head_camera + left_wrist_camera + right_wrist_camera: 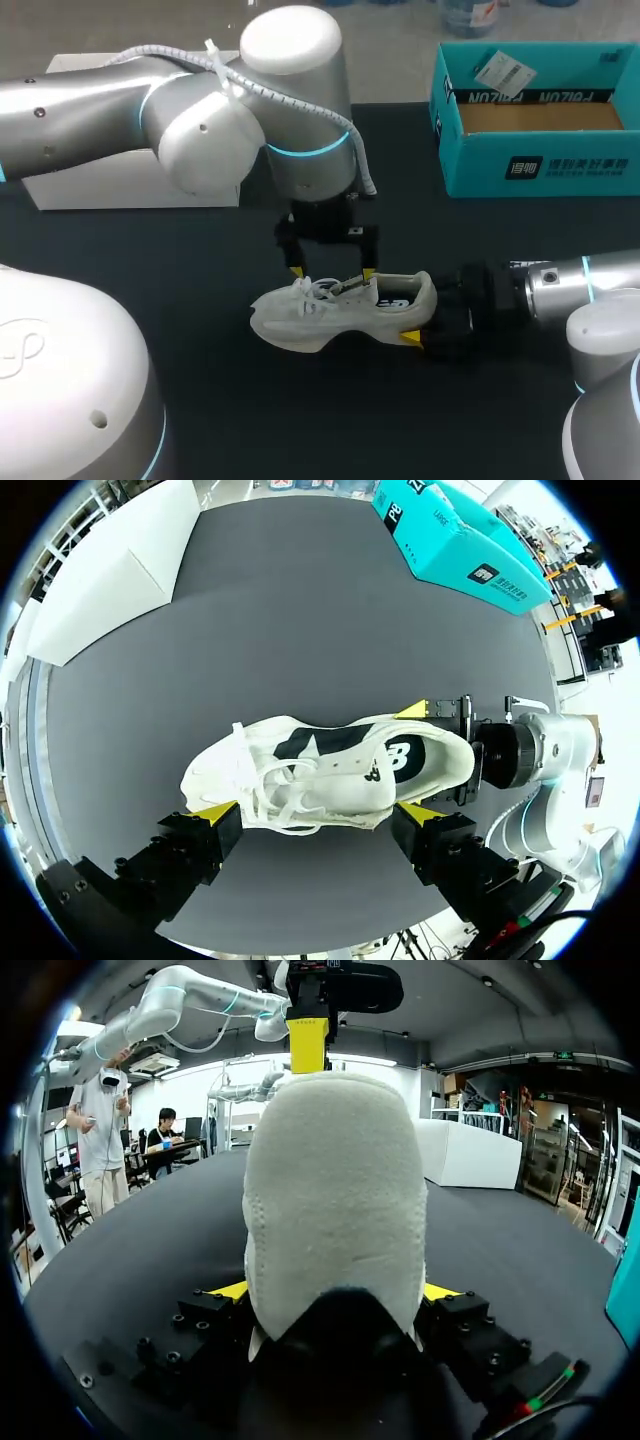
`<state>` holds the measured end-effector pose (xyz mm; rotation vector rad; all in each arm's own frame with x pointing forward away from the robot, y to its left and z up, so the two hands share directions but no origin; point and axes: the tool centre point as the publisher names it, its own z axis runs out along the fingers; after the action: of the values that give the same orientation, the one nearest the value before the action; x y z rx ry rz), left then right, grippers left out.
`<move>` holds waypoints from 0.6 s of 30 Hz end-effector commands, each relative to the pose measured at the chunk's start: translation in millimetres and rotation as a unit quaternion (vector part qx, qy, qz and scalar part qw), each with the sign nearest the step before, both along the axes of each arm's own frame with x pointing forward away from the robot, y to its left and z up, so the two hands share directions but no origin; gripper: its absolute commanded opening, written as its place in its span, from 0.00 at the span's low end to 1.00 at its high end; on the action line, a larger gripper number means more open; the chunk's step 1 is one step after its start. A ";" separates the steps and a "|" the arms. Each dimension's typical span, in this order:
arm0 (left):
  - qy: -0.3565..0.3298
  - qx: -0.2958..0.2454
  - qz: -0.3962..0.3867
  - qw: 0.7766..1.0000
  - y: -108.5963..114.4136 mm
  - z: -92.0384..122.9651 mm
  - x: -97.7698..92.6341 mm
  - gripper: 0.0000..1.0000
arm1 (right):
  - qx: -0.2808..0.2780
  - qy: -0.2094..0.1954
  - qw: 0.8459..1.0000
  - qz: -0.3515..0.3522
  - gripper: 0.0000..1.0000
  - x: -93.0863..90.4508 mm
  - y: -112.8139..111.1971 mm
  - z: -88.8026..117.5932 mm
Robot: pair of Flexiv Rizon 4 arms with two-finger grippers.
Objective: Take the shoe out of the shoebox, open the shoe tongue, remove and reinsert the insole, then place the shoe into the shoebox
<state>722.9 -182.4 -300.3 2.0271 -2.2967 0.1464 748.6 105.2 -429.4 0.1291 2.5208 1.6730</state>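
A white sneaker sits upright on the black table, toe to the left. My right gripper comes in from the right and is shut on its heel. In the right wrist view the heel fills the gap between both yellow fingertips. My left gripper hangs open just above the laces. Seen from the left wrist, the laces and the tongue lie between its widely spread fingers. The teal shoebox stands open at the back right, with a paper tag inside.
A white box lid lies at the back left, partly behind my left arm. Bare black table stretches in front of the sneaker and between it and the shoebox.
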 end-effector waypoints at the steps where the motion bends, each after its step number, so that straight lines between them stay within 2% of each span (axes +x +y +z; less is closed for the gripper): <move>1: -0.004 0.017 -0.001 1.000 -23.4 -9.7 -0.3 1.00 | -0.001 0.000 1.000 0.000 0.00 1.0 2.0 -2.1; 6: -0.030 0.036 0.006 0.999 -28.3 -23.6 0.1 1.00 | -0.001 0.000 1.000 0.000 0.00 1.0 2.0 -2.1; 15: -0.083 0.083 0.018 0.993 -25.5 -36.1 5.3 1.00 | -0.001 0.000 1.000 0.000 0.00 1.0 2.0 -2.1; 18: -0.080 0.087 0.020 0.993 -25.0 -41.2 7.6 1.00 | -0.001 0.000 1.000 0.000 0.00 1.0 2.0 -2.1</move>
<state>730.3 -201.3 -338.1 2.1956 -2.4263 0.1543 748.6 105.3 -429.4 0.1289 2.5208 1.6731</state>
